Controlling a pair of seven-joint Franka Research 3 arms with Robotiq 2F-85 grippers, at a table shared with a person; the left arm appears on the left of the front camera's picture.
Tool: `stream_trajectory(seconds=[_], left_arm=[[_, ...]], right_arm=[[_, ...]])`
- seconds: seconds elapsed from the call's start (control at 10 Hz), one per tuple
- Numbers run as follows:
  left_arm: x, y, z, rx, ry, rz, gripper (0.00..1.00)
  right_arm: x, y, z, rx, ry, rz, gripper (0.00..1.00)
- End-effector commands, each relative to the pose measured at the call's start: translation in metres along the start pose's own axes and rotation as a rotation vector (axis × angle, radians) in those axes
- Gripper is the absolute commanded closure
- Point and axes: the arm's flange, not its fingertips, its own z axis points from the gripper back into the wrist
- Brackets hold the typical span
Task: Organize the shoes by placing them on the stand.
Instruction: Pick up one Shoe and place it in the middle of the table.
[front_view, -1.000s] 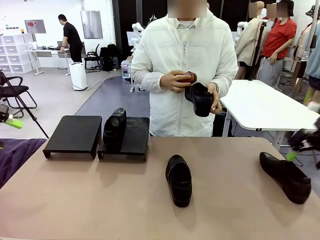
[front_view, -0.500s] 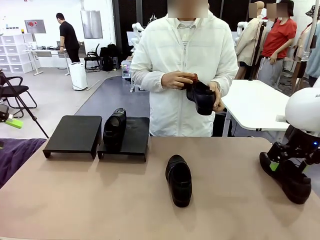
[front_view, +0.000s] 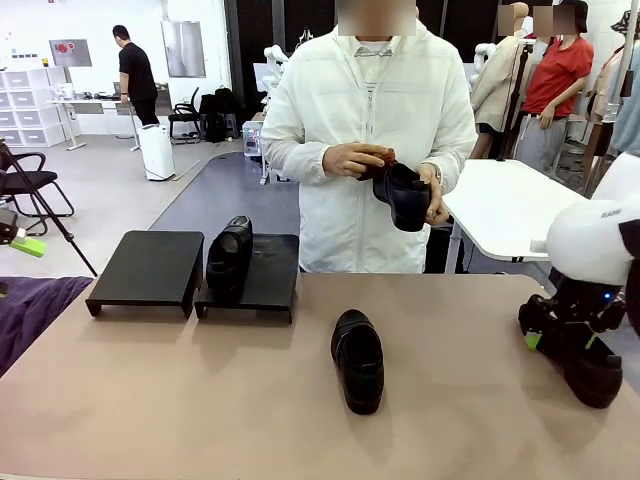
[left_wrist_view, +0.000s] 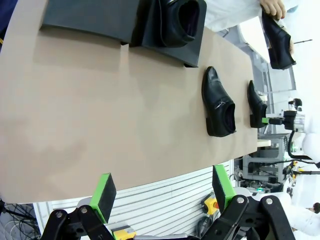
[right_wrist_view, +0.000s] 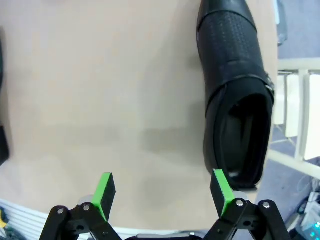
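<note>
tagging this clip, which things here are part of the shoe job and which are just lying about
Job: left stand, right stand, shoe on it, mid-table shoe, right-edge shoe, shoe the person holds.
Lying about: purple cloth, white side table, black chair.

The room is bright, with soft light from above, so the middle shoe (front_view: 357, 360) and the left stand (front_view: 150, 262) leave only pale, fuzzy shadows on the table (front_view: 150, 410). The shiny black leather shows small white gleams. The front picture is sharp both near and far, while the two wrist pictures bend and stretch things at their edges.
</note>
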Motion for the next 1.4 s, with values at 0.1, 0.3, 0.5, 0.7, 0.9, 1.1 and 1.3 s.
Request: stream_trajectory(seconds=[0.1, 0.3, 0.5, 0.7, 0.9, 1.1, 1.3], left_arm=[[0.001, -0.002, 0.001, -0.004, 0.006, 0.017, 0.0], [0.001, -0.002, 0.001, -0.004, 0.006, 0.017, 0.0], [0.001, -0.002, 0.001, -0.004, 0.006, 0.017, 0.0], [0.001, -0.002, 0.001, -0.004, 0.006, 0.017, 0.0], [0.001, -0.002, 0.001, -0.004, 0.006, 0.017, 0.0], [0.001, -0.002, 0.001, -0.004, 0.006, 0.017, 0.0], [0.001, -0.002, 0.001, -0.004, 0.006, 0.017, 0.0]], right_arm=[[0.016, -0.018, -0.029, -0.035, -0.023, 0.017, 0.0], [0.02, -0.029, -0.028, -0.029, -0.084, 0.064, 0.0], [0.023, -0.038, -0.034, -0.001, -0.035, 0.044, 0.0], [0.025, -0.046, -0.039, 0.028, -0.026, 0.029, 0.0], [0.025, -0.045, -0.039, 0.03, -0.039, 0.033, 0.0], [0.024, -0.046, -0.04, 0.027, -0.026, 0.044, 0.0], [0.023, -0.046, -0.044, 0.032, -0.004, 0.069, 0.6]])
